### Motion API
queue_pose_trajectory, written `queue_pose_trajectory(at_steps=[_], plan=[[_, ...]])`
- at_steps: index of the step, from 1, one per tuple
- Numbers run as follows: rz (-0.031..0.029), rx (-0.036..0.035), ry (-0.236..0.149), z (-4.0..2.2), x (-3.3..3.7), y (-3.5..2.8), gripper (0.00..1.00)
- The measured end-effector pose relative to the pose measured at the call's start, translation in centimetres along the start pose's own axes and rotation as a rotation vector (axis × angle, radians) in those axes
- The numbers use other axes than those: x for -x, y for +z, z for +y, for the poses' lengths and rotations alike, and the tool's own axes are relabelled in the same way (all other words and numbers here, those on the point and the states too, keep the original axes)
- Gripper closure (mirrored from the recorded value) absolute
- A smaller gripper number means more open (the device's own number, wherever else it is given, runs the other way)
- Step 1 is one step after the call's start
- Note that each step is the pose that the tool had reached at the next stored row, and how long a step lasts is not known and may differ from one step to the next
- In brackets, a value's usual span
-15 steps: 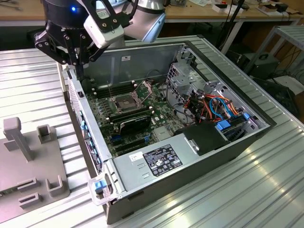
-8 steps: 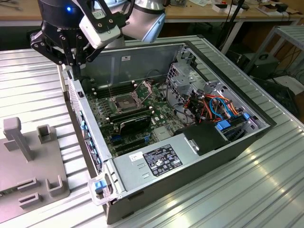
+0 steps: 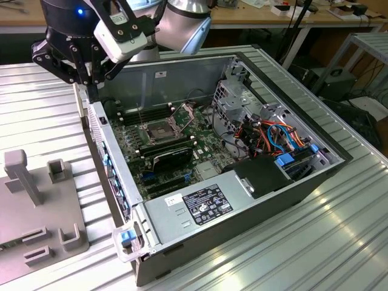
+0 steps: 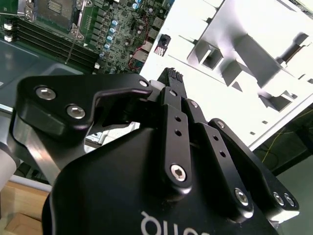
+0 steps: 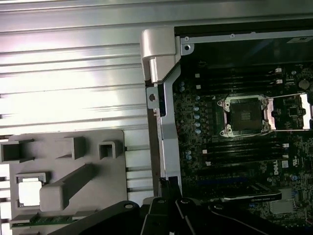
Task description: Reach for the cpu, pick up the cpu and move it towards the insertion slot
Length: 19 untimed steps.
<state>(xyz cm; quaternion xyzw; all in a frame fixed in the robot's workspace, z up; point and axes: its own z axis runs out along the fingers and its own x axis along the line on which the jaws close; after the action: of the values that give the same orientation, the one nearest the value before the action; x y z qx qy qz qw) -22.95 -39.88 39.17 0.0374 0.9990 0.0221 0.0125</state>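
Reach step: the claw (image 3: 91, 83), seemingly closed and empty, is held above the case wall (image 3: 110, 159); the chip (image 5: 29, 191) is seated in the grey holder (image 5: 100, 169), so opening is judged needed.

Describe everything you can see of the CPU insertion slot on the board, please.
The insertion slot is a small square socket with a shiny metal frame and a dark, empty centre. Its metal cover plate is swung open beside it. It lies flat on the green motherboard, inside the open computer case, with long black memory slots on two sides. Nothing else rests on it.
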Motion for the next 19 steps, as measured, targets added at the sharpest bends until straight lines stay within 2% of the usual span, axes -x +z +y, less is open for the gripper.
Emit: queue_pose_trajectory(at_steps=[3,4,5,19], plan=[[0.0000,0.0000,0.000,-0.02,-0.27,0.00,0.89],[-0.0001,0.0000,0.000,-0.09,-1.23,-0.01,0.89],[0.0000,0.0000,0.000,-0.11,-1.41,-0.01,0.89],[-0.0001,0.0000,0.000,-0.21,-2.84,-0.03,0.89]])
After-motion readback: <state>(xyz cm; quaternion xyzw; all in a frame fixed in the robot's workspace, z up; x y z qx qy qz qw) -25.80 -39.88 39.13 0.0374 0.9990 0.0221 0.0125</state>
